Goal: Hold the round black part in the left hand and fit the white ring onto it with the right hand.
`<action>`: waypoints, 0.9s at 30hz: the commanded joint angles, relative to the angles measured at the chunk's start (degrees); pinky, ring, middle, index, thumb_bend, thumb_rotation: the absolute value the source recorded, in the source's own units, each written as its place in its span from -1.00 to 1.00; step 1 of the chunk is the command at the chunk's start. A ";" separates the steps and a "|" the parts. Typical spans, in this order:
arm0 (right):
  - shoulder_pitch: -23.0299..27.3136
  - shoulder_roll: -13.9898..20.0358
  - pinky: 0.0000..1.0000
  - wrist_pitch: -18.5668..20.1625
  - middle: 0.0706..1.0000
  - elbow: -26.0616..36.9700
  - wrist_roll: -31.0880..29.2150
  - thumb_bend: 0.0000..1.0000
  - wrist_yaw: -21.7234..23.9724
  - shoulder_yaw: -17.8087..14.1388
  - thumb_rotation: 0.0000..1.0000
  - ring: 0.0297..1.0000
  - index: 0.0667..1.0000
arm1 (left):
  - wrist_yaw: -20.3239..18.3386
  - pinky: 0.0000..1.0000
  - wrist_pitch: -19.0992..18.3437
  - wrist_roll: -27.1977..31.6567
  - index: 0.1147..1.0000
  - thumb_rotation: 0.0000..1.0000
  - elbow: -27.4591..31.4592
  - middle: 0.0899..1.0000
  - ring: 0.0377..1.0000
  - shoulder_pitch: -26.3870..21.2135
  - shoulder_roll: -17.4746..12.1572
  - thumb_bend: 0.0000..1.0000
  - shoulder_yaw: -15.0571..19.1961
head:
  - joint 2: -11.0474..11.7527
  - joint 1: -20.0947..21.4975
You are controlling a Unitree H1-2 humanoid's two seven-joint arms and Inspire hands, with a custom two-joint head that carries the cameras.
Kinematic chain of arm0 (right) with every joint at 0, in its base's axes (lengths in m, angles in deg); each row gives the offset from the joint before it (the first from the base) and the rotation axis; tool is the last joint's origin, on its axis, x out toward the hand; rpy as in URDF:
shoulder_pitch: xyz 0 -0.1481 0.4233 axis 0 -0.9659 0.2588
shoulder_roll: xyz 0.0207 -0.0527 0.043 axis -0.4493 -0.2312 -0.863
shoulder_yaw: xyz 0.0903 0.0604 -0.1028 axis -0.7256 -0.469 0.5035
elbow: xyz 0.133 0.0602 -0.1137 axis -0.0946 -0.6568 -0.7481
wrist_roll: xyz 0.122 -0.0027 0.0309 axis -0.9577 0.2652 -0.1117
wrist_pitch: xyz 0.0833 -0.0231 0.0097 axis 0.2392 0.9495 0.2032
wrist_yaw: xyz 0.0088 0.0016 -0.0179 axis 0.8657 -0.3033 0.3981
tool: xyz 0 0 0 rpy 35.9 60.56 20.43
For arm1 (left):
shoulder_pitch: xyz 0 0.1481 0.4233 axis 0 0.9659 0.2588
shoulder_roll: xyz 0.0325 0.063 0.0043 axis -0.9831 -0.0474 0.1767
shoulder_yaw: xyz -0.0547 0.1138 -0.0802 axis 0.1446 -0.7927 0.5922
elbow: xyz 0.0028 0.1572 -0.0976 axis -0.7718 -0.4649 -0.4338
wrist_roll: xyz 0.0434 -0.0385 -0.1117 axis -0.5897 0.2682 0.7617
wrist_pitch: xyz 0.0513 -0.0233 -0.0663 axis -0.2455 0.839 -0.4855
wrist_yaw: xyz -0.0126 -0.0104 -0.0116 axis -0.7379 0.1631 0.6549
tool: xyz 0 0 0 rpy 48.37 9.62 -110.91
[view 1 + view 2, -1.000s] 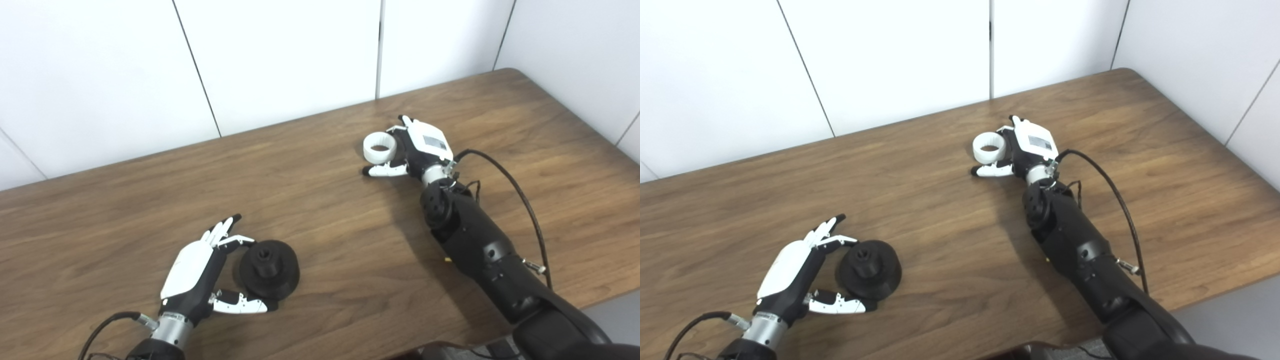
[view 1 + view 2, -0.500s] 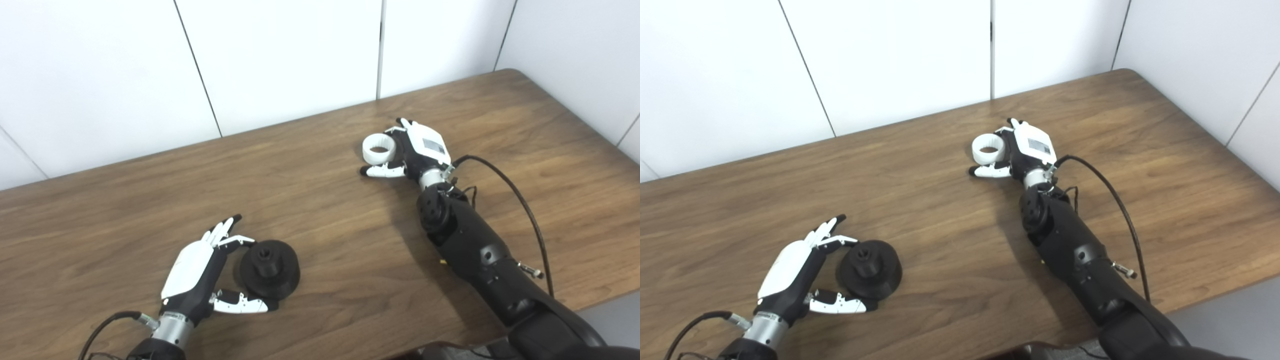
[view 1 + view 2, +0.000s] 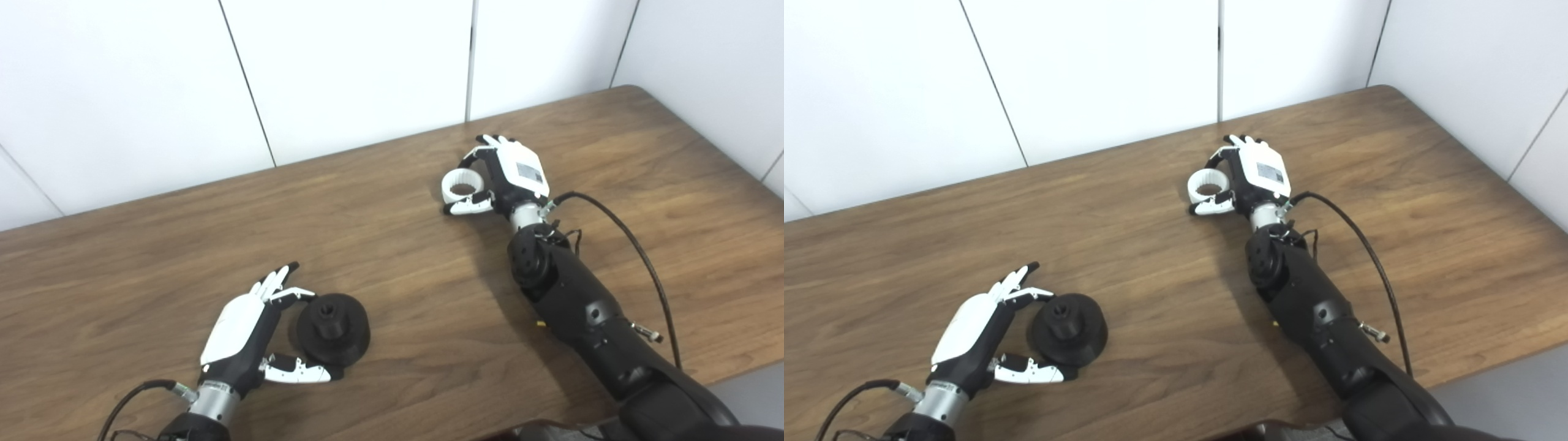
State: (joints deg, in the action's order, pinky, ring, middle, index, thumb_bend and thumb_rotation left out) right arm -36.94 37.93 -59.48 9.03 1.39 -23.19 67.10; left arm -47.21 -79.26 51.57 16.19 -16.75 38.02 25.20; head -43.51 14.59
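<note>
Your left hand (image 3: 242, 340) sits low at the near left of the desk (image 3: 398, 294), palm turned toward the round black part (image 3: 332, 329). Its fingers (image 3: 277, 283) are spread apart and reach over the far side of the part, while the thumb (image 3: 300, 372) lies along the near side; the hand is spread wide around the part and holds it between index finger and thumb. The black part rests flat on the desk, its raised hub (with a small hole in the top) pointing up. Well apart from it, toward the far right of the desk, your right hand (image 3: 511, 177) is curled around the white ring (image 3: 459, 186). The fingers arch over the ring's far edge and the thumb presses in at its near edge, so the hand looks closed on the ring, though from this angle you cannot tell whether the ring is lifted clear or touching the wood. The ring's opening faces upward. A black cable (image 3: 637, 245) loops from the right wrist across the desk beside the dark forearm (image 3: 582, 306). White wall panels (image 3: 343, 73) stand behind the desk's far edge.
</note>
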 commanded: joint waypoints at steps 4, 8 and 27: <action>1.22 0.51 1.00 -1.59 0.73 -0.62 0.40 0.03 -2.30 -0.45 -0.72 0.85 -0.10 | -0.33 1.00 -0.03 -1.20 0.19 -0.41 1.48 1.00 1.00 0.09 -0.58 1.00 -0.07 | -0.20 -0.12; 1.07 0.52 1.00 -1.91 0.71 -0.63 0.29 0.03 -2.54 -0.50 -0.72 0.86 -0.10 | -0.29 1.00 -0.11 -1.40 0.19 -0.42 1.53 1.00 1.00 0.08 -0.55 1.00 -0.06 | -0.24 -0.18; -1.86 0.11 1.00 -2.88 0.71 9.22 0.88 0.04 -3.44 -1.69 -0.72 0.86 -0.11 | 0.15 1.00 0.23 -1.36 0.18 -0.46 1.04 1.00 1.00 -0.37 -0.23 1.00 0.26 | -0.28 -0.46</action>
State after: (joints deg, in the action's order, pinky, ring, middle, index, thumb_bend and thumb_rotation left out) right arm -41.10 37.75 -61.87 15.09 1.92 -25.88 66.34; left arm -47.08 -79.28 51.22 16.49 -16.51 38.32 25.50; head -43.77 14.15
